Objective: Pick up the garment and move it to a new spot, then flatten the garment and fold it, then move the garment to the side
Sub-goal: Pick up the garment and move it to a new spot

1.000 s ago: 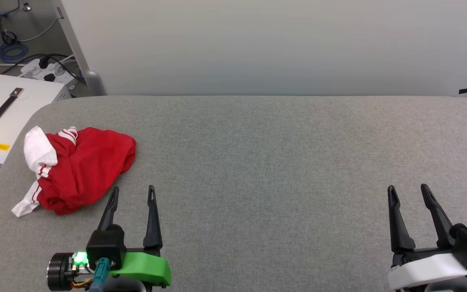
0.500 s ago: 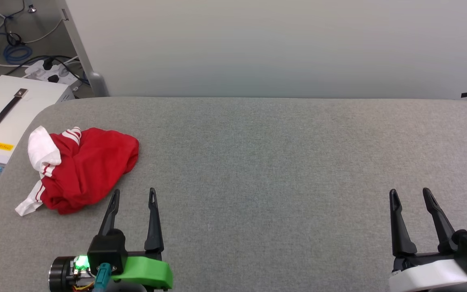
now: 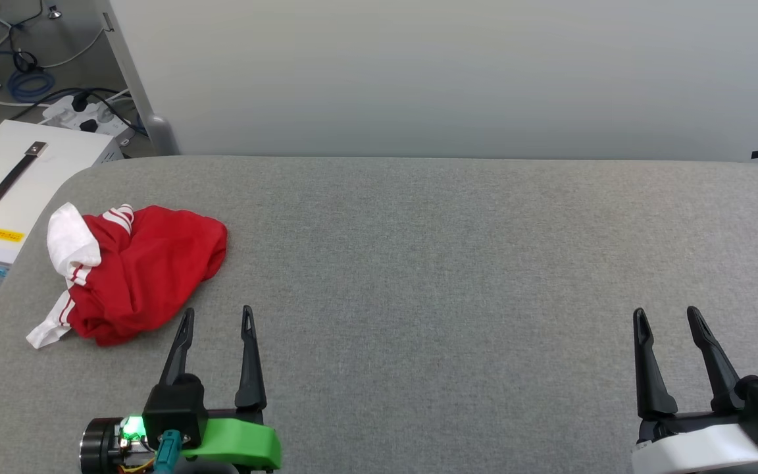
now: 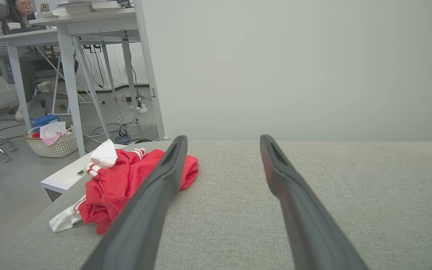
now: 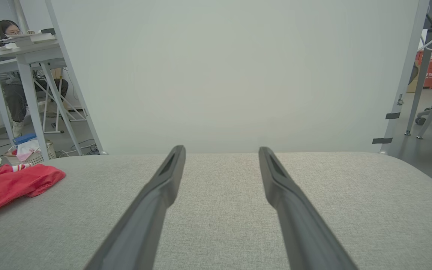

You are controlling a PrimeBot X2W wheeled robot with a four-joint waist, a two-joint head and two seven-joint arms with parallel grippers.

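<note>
The garment (image 3: 135, 270) lies crumpled in a heap at the left end of the grey table, red with white sleeves and striped trim; its print is hidden. The left wrist view has the garment (image 4: 126, 180) ahead and left, partly behind one finger. Far left in the right wrist view, the garment (image 5: 9, 183) lies flat and low. My left gripper (image 3: 216, 315) stands open just right of the heap's near edge, nothing between its fingers. My right gripper (image 3: 666, 315) is open near the table's right end, far from the cloth.
The grey fabric table (image 3: 451, 263) spans the head view, a pale wall panel behind it. A white box with a handle (image 3: 4, 191) and floor cables sit off the left edge. A desk, a laundry basket (image 4: 53, 140) and a seated person (image 5: 11, 60) are further left.
The head view has shifted slightly, so the camera moved. The garment lies as before and both grippers stay open in much the same place.
</note>
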